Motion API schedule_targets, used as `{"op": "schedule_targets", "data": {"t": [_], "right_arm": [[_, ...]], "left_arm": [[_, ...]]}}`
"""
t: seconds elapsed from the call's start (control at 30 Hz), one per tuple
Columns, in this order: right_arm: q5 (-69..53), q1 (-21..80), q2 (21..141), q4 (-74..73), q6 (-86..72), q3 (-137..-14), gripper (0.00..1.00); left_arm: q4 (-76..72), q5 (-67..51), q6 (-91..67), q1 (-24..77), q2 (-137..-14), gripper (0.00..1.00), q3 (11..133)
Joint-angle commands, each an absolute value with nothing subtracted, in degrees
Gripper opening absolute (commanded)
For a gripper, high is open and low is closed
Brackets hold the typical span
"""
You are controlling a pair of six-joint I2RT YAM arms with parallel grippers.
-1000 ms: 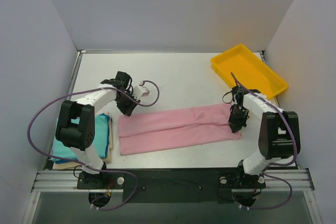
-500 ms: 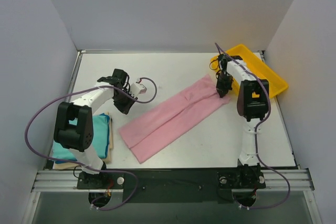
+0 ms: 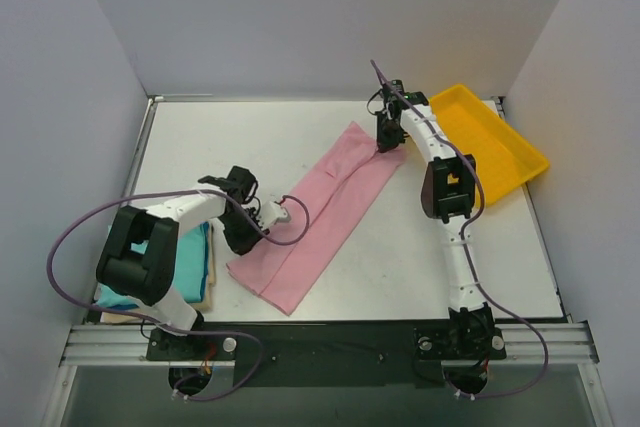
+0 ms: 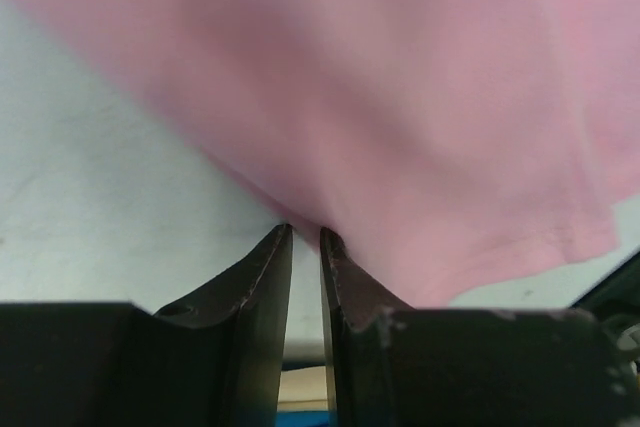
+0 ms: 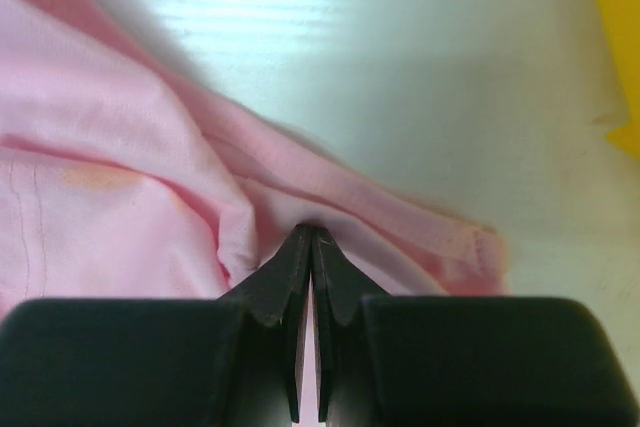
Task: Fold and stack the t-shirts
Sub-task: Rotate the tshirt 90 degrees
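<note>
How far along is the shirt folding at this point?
Done: the folded teal cloth t-shirt lies on the cream cloth t-shirt, near left. In hand: the light pink cloth t-shirt, already a long strip, is pinched at its far end by the right claw, with the left claw slightly open at its near end. Left: folding it shorter and stacking it on that pile.

Yellow tray [image 3: 497, 142]: you are seeing it lying at the far right corner of the white table [image 3: 230, 137]. Grey walls [image 3: 330, 17] are enclosing three sides; a metal rail [image 3: 330, 339] is running along the near edge.
</note>
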State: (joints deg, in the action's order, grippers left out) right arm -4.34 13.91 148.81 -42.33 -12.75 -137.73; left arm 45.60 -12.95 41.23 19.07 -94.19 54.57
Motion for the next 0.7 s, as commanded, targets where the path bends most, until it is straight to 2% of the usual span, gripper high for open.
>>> {"op": "schedule_targets", "data": {"t": [0.0, 0.17, 0.3, 0.47, 0.57, 0.67], "right_arm": [[-8.9, 12.0, 149.5, -39.4, -11.9, -142.0, 0.00], [-9.9, 10.7, 143.2, -34.9, -13.6, -141.2, 0.00], [-8.3, 9.1, 133.8, -33.8, -16.5, -129.9, 0.02], [-5.2, 8.9, 127.1, -33.9, -19.2, -117.0, 0.33], [-5.0, 8.6, 129.0, -34.2, -20.1, -114.7, 0.36], [-5.9, 8.5, 134.2, -35.2, -19.0, -119.4, 0.36]], "left_arm": [[51.3, -22.1, 46.5, 27.9, -91.8, 0.29, 51.0], [52.2, -21.6, 47.5, 30.4, -88.8, 0.29, 53.3], [53.9, -20.8, 46.5, 30.3, -88.0, 0.29, 54.0], [56.9, -17.9, 49.5, 30.3, -84.5, 0.33, 51.5], [56.0, -14.2, 49.0, 30.1, -82.0, 0.34, 50.9], [54.3, -12.0, 47.5, 30.1, -80.6, 0.34, 50.2]]}}
